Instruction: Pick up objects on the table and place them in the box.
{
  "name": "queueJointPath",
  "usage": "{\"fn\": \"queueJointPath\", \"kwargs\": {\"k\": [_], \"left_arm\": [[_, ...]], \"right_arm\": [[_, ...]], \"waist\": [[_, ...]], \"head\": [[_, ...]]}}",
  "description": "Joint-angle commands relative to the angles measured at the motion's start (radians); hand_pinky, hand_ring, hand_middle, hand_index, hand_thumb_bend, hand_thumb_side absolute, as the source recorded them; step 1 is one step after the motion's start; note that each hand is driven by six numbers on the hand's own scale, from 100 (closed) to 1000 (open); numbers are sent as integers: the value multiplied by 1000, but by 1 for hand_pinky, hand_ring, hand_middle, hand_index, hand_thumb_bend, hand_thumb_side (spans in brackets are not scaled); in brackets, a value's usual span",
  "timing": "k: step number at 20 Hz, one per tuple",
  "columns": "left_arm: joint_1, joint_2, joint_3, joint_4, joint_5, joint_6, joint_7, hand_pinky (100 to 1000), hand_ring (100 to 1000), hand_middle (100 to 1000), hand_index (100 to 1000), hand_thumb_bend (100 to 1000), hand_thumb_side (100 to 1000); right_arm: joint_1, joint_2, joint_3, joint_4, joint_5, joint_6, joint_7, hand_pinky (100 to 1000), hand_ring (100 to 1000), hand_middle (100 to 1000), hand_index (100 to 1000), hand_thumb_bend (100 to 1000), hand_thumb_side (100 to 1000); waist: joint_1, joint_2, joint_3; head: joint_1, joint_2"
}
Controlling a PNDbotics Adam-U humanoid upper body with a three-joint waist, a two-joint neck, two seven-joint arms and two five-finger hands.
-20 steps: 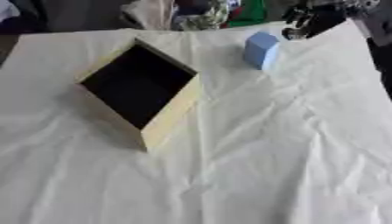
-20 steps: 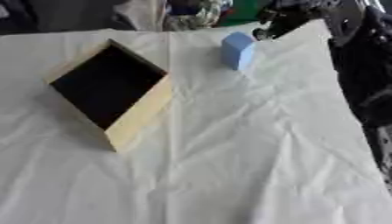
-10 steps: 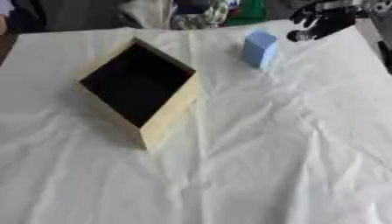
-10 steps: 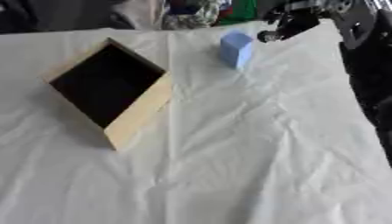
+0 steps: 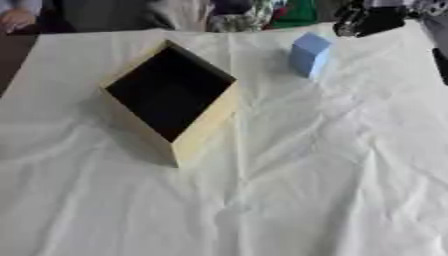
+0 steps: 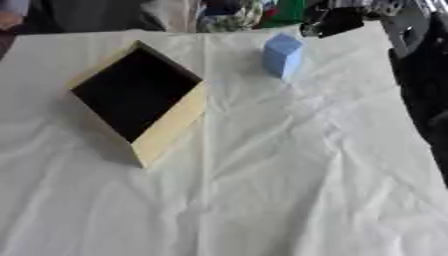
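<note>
An open wooden box (image 5: pixel 171 97), dark inside and holding nothing visible, sits left of centre on the cloth-covered tabletop (image 5: pixel 306 190). A blue block (image 5: pixel 308 54) stands upper right. The right hand (image 5: pixel 367 21) hovers beyond it; whether its fingers are spread cannot be made out.

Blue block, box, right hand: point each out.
blue block (image 5: pixel 308 56), left eye view, its front face.
box (image 5: pixel 206 125), left eye view, its pale outer wall.
right hand (image 5: pixel 366 21), left eye view, its dark fingers.

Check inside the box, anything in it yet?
The box shows only a dark interior, nothing visible in it. The floor near its front wall is hidden. The blue block stands outside on the cloth.
</note>
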Motion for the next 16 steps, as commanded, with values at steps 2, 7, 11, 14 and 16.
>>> {"fn": "queueJointPath", "kwargs": {"k": [2, 7, 11, 14, 16], "left_arm": [[1, 16, 8, -14, 2, 2, 0, 681, 629, 643, 758, 334, 130], [0, 14, 5, -15, 5, 3, 0, 682, 630, 643, 759, 337, 129], [-1, 9, 4, -18, 7, 6, -1, 682, 630, 643, 759, 336, 127], [2, 7, 5, -19, 7, 5, 0, 682, 630, 642, 759, 335, 126], [1, 7, 4, -18, 7, 4, -1, 682, 629, 642, 759, 333, 125]], "right_arm": [[-21, -11, 11, -3, 4, 22, -24, 888, 895, 891, 975, 100, 846], [-21, 0, 31, 23, 13, 43, -51, 890, 898, 894, 974, 141, 833], [-15, 4, 39, 41, 43, 60, -75, 893, 903, 903, 978, 151, 830], [-13, 6, 44, 46, 57, 78, -101, 893, 902, 902, 980, 158, 824], [-13, 9, 48, 48, 68, 89, -113, 895, 905, 904, 981, 170, 821]], "waist": [[-15, -46, 12], [-19, -57, 28], [-17, -61, 32], [-13, -60, 32], [-12, -56, 29]], "head": [[-13, 33], [-24, 61], [-34, 82], [-33, 81], [-32, 77]]}}
